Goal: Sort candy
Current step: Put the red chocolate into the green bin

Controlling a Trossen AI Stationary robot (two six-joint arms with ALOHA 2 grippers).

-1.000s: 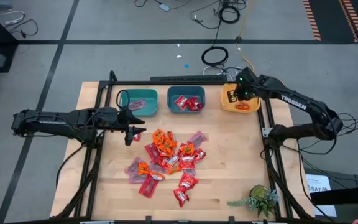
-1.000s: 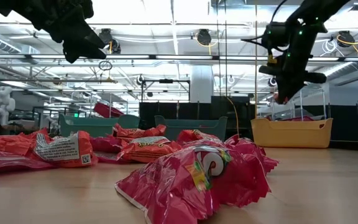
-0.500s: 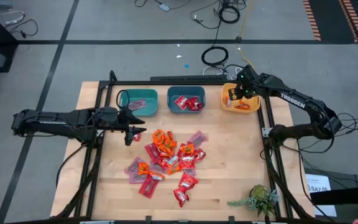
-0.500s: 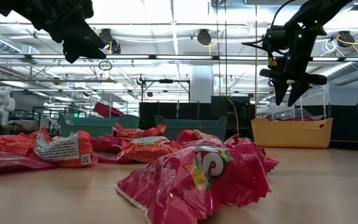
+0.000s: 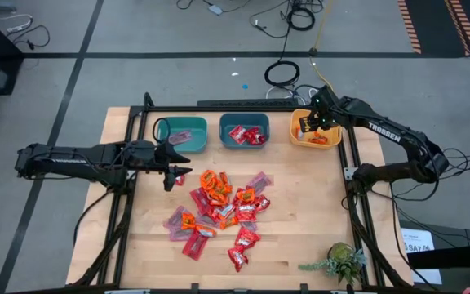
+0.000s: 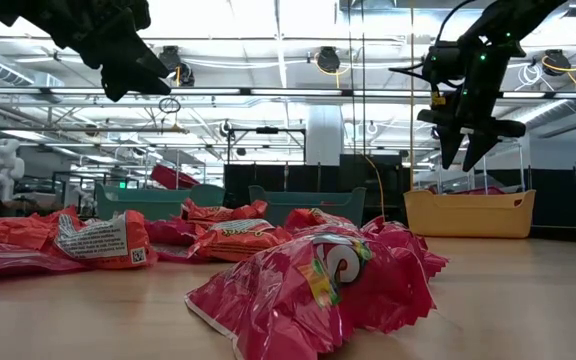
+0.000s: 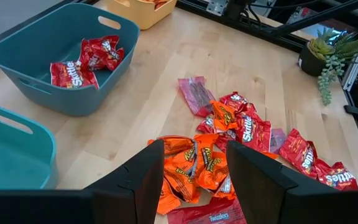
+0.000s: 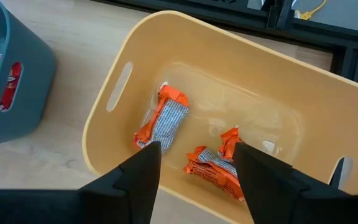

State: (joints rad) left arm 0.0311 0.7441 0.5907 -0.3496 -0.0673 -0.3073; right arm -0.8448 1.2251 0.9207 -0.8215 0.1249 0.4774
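Overhead: right gripper (image 5: 308, 128), shut a second ago, now stands open over the yellow bin (image 5: 333, 144). Low view: nothing hangs between its spread fingers. Right wrist: two orange candies (image 8: 161, 119) lie below the jaws, so that drop looks done. Left wrist: left gripper (image 7: 193, 163) open above the pile (image 7: 241, 130) awaiting sorting.

My right gripper (image 6: 467, 158) hangs with fingers spread above the yellow bin (image 6: 469, 213); my left gripper (image 6: 133, 70) sits high near the picture's corner. Red and orange candy (image 6: 313, 285) lies heaped on the table (image 6: 528, 300), with teal bins (image 6: 308, 203) behind
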